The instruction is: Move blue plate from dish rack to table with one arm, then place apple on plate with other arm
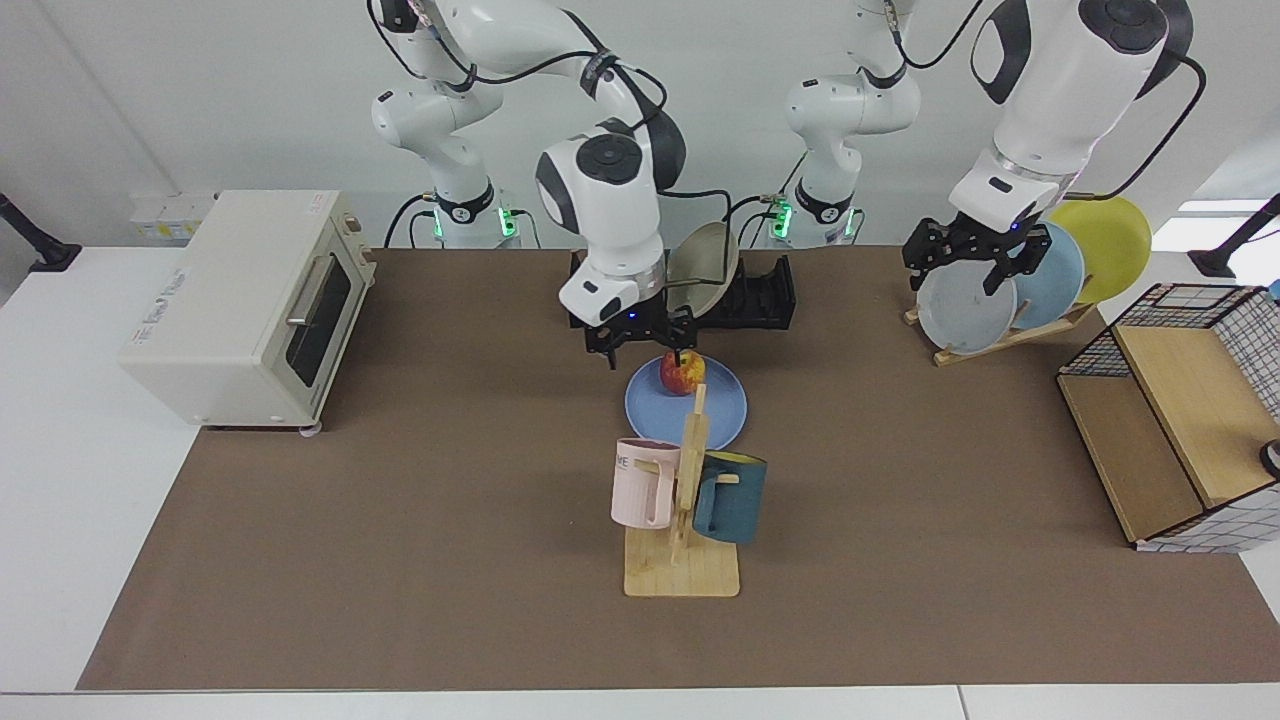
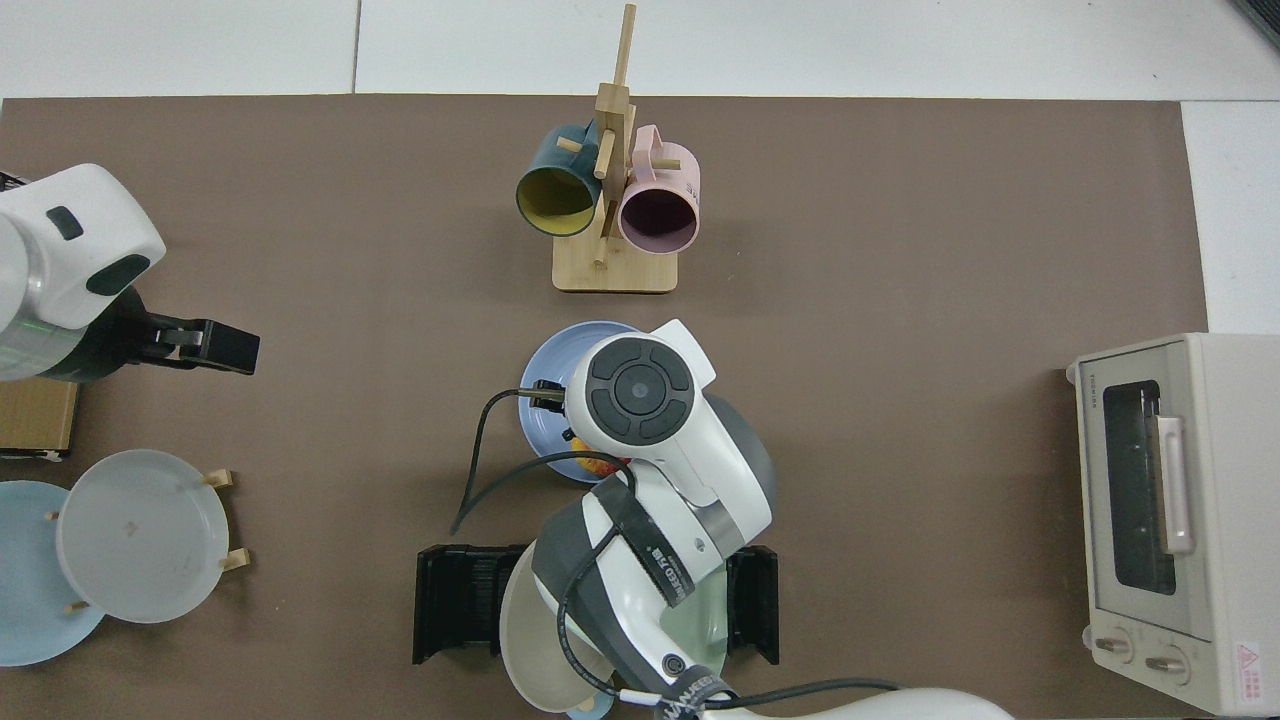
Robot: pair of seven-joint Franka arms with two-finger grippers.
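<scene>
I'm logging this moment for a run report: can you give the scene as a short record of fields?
blue plate: flat on the table, in front of the dish rack
apple: on the blue plate, free
right pincer: open, raised just behind the apple
left pincer: open, waiting by the wooden plate stand

Robotics lab, two bench-mounted arms (image 1: 600, 190), staged kitchenware
</scene>
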